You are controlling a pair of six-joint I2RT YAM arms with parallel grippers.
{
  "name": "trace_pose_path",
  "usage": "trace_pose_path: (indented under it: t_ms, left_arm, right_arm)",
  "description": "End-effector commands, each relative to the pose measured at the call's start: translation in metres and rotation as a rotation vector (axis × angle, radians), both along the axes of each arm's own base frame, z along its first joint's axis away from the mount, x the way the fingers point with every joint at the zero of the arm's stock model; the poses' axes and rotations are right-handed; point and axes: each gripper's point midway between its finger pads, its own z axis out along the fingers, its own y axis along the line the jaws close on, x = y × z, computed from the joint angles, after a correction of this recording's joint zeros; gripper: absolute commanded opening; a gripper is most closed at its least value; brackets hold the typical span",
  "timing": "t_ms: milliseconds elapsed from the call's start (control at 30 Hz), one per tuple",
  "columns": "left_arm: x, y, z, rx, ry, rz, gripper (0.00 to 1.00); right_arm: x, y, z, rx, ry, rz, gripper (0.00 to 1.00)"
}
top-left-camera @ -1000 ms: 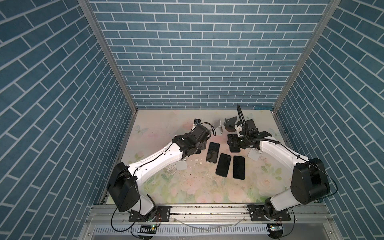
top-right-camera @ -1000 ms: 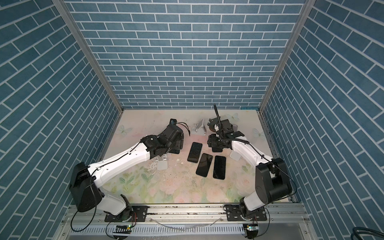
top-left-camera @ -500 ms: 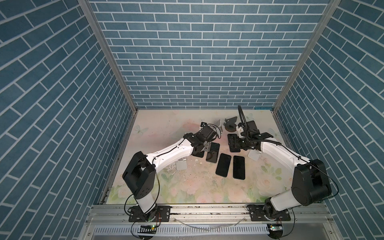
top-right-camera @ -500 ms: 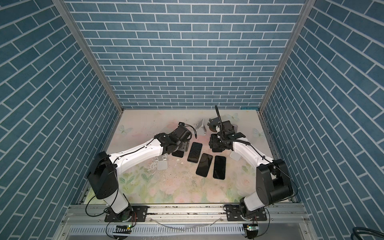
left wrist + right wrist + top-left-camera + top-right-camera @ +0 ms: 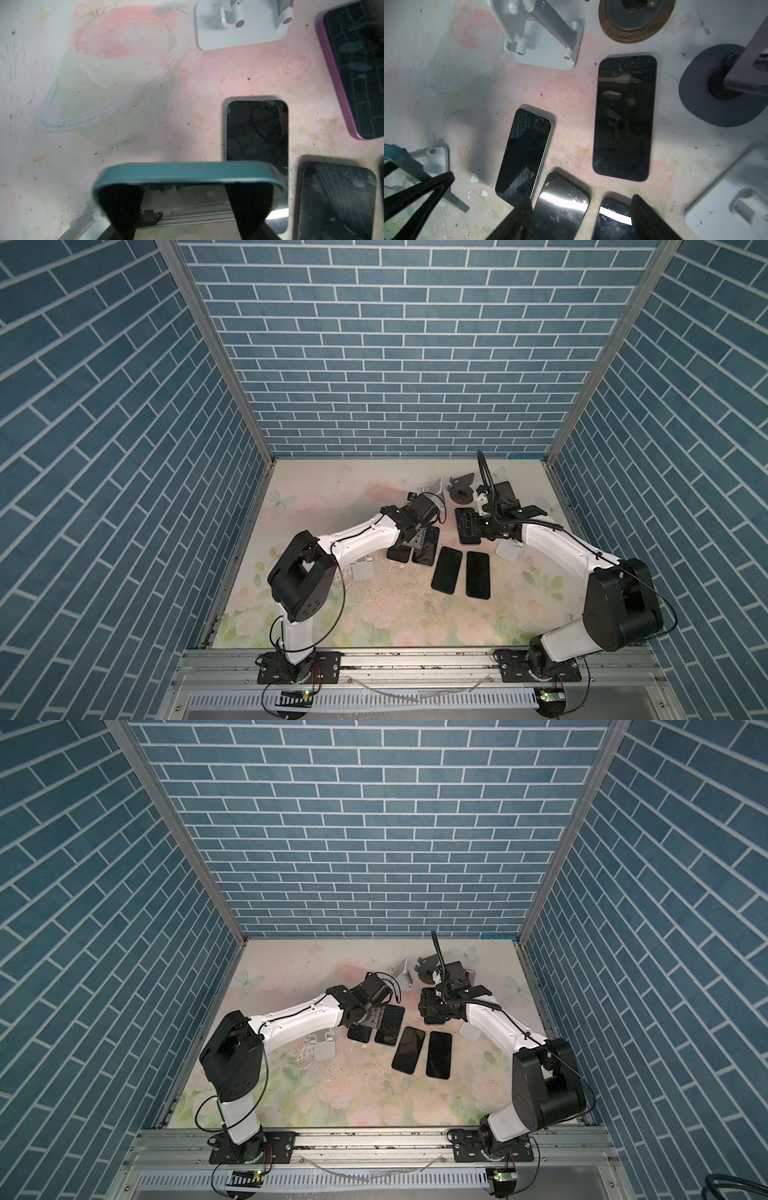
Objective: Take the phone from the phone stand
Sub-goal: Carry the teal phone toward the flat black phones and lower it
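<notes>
left gripper (image 5: 187,197): clamped on the teal-cased phone (image 5: 187,172), one black finger on each long side, looks like a solid grab
teal-cased phone: up off the pastel floral mat (image 5: 332,497), apart from the white hinged stand (image 5: 239,27), hanging partly over a pale-rimmed dark phone (image 5: 257,131) that lies flat
right gripper (image 5: 580,197): jaws apart with nothing between them, hovering over two glossy black phones (image 5: 560,207) side by side on the mat
by the left arm: a flat light grey folding stand (image 5: 361,570) lying on the mat
other stuff: pink-cased phone (image 5: 623,116) face up, round wood-rimmed stand (image 5: 633,31) near the back, dark round-based stand (image 5: 716,89) near the right gripper
</notes>
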Motion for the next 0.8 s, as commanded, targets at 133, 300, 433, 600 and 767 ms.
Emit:
trace_pose_path:
  t_ms: [133,300,433,600,767]
  left_arm:
    - [0.007,0.001,-0.008,-0.002,0.027,0.028,0.54]
    - [0.006,0.005,-0.021,0.015,0.053,0.039,0.54]
    - [0.008,0.008,-0.029,0.015,0.06,0.054,0.54]
    - [0.008,0.009,-0.037,0.022,0.072,0.06,0.54]
    - [0.008,0.009,-0.047,0.021,0.098,0.06,0.54]
  right_arm:
    - [-0.002,-0.002,-0.004,-0.008,-0.003,0.024,0.76]
    - [-0.002,-0.001,-0.004,-0.003,-0.002,0.027,0.76]
    - [-0.002,0.0,-0.003,0.001,-0.004,0.03,0.76]
    - [-0.002,0.0,-0.003,0.004,-0.005,0.032,0.76]
    - [-0.002,0.0,0.0,0.006,-0.007,0.035,0.76]
